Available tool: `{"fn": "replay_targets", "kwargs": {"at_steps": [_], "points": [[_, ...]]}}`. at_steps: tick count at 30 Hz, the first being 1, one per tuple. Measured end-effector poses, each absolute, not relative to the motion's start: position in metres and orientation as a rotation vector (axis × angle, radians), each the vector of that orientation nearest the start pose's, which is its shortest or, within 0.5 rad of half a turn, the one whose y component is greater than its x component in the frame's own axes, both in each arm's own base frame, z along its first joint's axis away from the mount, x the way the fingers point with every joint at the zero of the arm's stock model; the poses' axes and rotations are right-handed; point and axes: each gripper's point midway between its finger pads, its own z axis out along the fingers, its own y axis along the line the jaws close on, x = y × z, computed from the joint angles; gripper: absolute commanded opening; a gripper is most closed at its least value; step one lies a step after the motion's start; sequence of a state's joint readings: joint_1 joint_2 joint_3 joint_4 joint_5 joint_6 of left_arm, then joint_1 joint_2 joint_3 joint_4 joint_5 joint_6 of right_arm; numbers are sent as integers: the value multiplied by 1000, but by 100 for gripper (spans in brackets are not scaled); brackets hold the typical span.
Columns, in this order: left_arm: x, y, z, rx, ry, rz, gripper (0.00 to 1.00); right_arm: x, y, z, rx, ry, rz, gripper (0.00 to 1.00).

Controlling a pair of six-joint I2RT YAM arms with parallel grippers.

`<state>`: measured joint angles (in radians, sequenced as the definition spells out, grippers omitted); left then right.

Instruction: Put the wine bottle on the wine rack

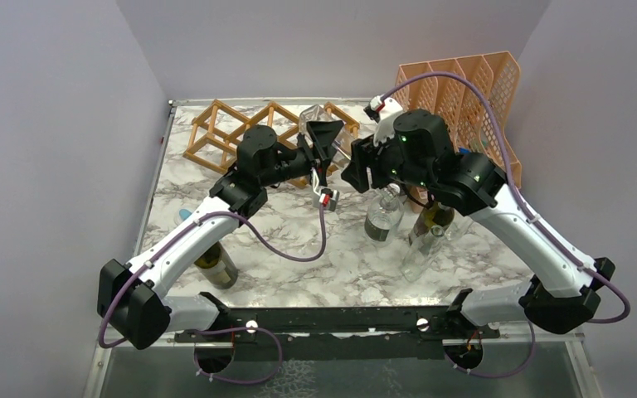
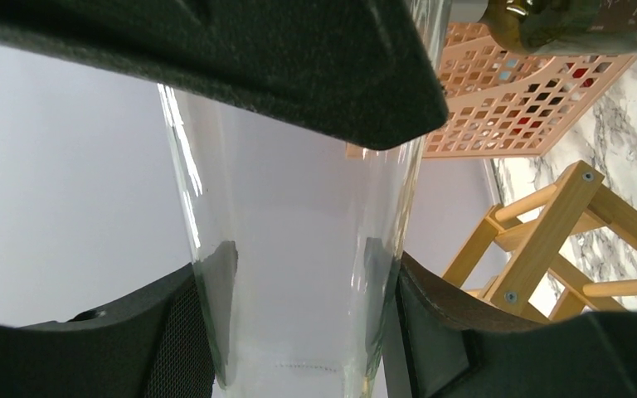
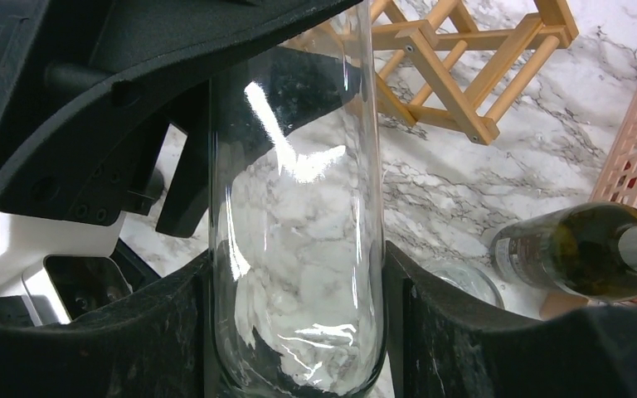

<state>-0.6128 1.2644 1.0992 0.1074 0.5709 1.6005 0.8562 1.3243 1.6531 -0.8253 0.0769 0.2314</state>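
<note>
Currently held: a clear wine bottle (image 3: 294, 215), lifted off the desk (image 1: 340, 265) and gripped by both arms at once.
Left side: the left claw (image 2: 294, 327) is grasping the clear wine bottle, with a black finger flat against the glass on each side.
Right side: the right claw (image 3: 299, 323) is clenched on the same bottle near its rounded end, and both fingers look pressed to the glass. The left claw's black body sits further along the bottle, just beyond it.
Bottle position: in the top view the bottle hangs over the right end of the wine rack (image 2: 547, 236). Whether the glass touches any stick I cannot tell, since the claws cover most of it.
Rack: a light wooden lattice of diamond cells at the back of the desk, left of centre.
File holder: a peach perforated file holder (image 1: 464, 91) stands in the back right corner, near the rack's right end.
Standing bottles: a green bottle (image 1: 435, 217) and two clear glass bottles (image 1: 381, 217) are grouped close together under the right arm.
Front left: a dark bottle (image 1: 216, 265) sits on the desk, partly hidden by the left arm.
Surface: white marble pattern with grey veins.
</note>
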Motion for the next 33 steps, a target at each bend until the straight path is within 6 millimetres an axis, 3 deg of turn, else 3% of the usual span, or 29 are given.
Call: {"fn": "replay_targets", "kwargs": {"at_steps": [2, 10, 15, 18, 22, 27, 30, 33], "points": [[321, -301, 372, 1594, 318, 286, 99, 243, 274, 352, -599, 2024, 587, 1], [330, -301, 394, 1539, 401, 244, 99, 239, 257, 378, -446, 1963, 616, 1], [330, -302, 406, 1463, 466, 182, 99, 245, 240, 380, -324, 1955, 560, 1], [337, -296, 398, 1425, 563, 155, 99, 252, 234, 370, -256, 1967, 518, 1], [347, -285, 381, 1370, 717, 125, 99, 258, 228, 342, -199, 2022, 448, 1], [339, -263, 360, 1269, 874, 73, 99, 258, 228, 314, -187, 2081, 416, 1], [332, -242, 369, 1148, 956, 55, 99, 259, 231, 305, -183, 2098, 416, 1], [328, -218, 391, 986, 1019, 58, 99, 261, 236, 299, -183, 2104, 428, 1]]}}
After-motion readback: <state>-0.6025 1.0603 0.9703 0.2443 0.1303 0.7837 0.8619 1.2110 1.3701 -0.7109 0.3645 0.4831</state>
